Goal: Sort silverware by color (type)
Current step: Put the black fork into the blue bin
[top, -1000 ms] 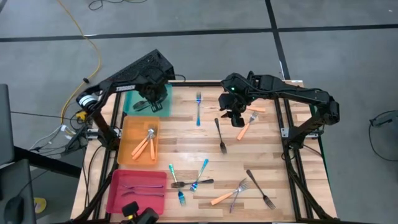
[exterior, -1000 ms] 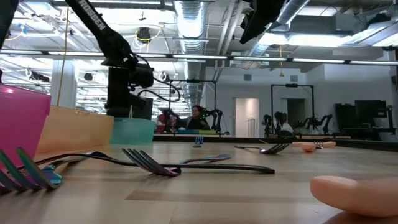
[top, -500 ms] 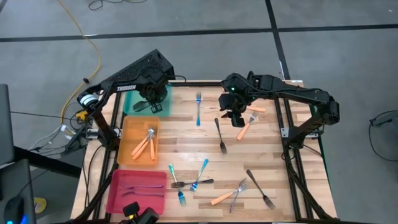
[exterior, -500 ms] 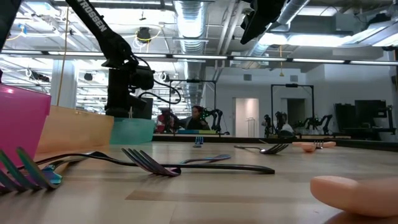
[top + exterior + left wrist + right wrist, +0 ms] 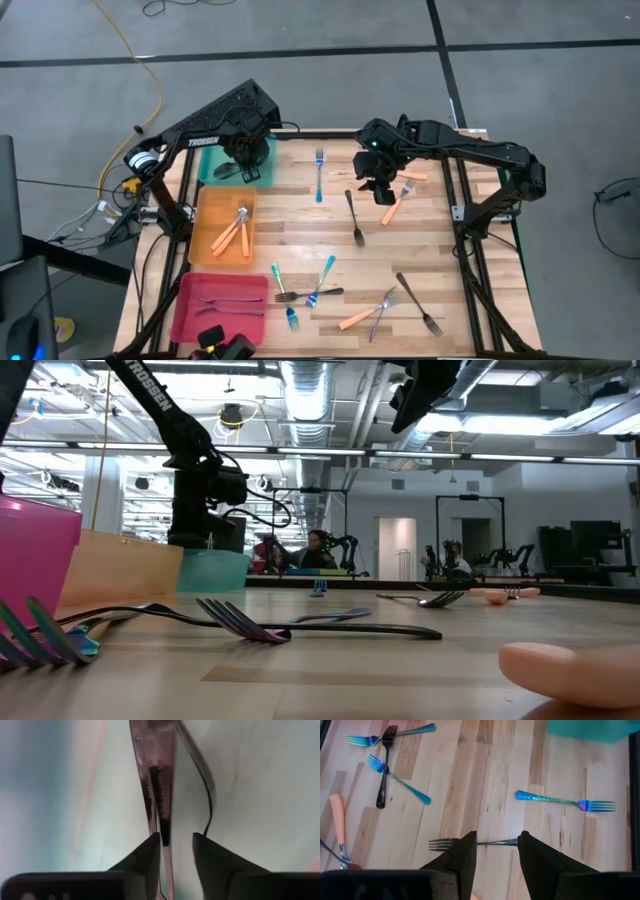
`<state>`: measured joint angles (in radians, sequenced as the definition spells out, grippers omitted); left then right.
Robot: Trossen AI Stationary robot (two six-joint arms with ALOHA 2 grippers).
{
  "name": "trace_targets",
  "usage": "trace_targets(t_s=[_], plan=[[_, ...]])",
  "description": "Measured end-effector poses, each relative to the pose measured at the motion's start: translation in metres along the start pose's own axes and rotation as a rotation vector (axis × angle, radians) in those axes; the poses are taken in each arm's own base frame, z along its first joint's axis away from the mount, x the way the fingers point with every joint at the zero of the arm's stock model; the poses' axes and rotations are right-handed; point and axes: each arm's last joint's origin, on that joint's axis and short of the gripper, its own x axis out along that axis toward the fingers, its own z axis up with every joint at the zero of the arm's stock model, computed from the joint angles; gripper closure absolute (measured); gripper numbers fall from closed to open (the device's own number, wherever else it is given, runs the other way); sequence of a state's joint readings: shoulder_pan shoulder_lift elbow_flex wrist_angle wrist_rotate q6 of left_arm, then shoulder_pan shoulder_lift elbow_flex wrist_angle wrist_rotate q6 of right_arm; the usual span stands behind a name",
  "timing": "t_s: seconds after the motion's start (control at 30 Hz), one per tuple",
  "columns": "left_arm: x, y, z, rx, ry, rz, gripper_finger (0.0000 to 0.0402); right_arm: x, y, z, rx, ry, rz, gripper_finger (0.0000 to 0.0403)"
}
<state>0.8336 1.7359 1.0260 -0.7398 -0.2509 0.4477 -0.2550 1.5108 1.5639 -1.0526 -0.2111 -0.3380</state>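
Wood table [image 5: 420,235]: teal tray [image 5: 215,158] under left gripper [image 5: 238,168], fingers apart w/ fork [image 5: 156,775] between. Orange tray [image 5: 205,245] has orange forks [image 5: 233,234], pink tray [image 5: 190,310] dark ones. Right gripper [image 5: 377,190] parted, empty.

Pale wood-plank table [image 5: 420,225]; glossy metal forks [image 5: 563,800]; matt plastic trays [image 5: 205,240]

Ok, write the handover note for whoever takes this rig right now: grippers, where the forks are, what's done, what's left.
Left gripper: open, over the teal tray, a slim handle between its fingers.
Right gripper: open, empty, above a dark fork at table centre.
Done: orange forks in the orange tray; forks in the pink tray.
Left: blue fork, orange fork and the mixed forks on the table's near half.
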Motion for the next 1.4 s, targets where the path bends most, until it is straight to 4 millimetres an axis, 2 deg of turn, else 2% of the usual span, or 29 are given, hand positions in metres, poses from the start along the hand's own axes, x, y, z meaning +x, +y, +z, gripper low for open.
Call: trace_targets(t_s=[0.17,0.4,0.57,0.73,0.9,1.07,1.27,1.4], plan=[[-0.008,0.003,0.001,0.002,0.043,0.012,0.0243,0.0,0.0,0.0,0.001,0.003,0.001,0.0239],[-0.044,0.019,0.011,-0.065,-0.027,0.051,0.0225,0.0,0.001,-0.003,0.006,0.028,0.01,0.0239],[-0.092,0.027,0.012,-0.121,-0.165,-0.011,0.0227,-0.006,0.004,-0.009,0.034,0.063,0.022,0.0239],[-0.161,0.019,0.006,-0.141,-0.502,-0.203,0.0228,-0.026,0.016,-0.014,0.069,0.054,0.026,0.0239],[-0.222,-0.014,-0.015,-0.044,-0.786,-0.315,0.0228,-0.048,0.04,-0.025,0.142,0.087,0.063,0.0239],[-0.264,-0.059,-0.037,0.072,-0.939,-0.455,0.0228,-0.057,0.073,-0.032,0.147,0.095,0.123,0.0239],[-0.289,-0.121,-0.051,0.254,-1.05,-0.579,0.0229,-0.038,0.108,-0.065,0.117,0.122,0.191,0.0239],[-0.295,-0.163,-0.054,0.343,-1.143,-0.591,0.0229,-0.014,0.125,-0.092,0.253,0.112,0.198,0.0239]])
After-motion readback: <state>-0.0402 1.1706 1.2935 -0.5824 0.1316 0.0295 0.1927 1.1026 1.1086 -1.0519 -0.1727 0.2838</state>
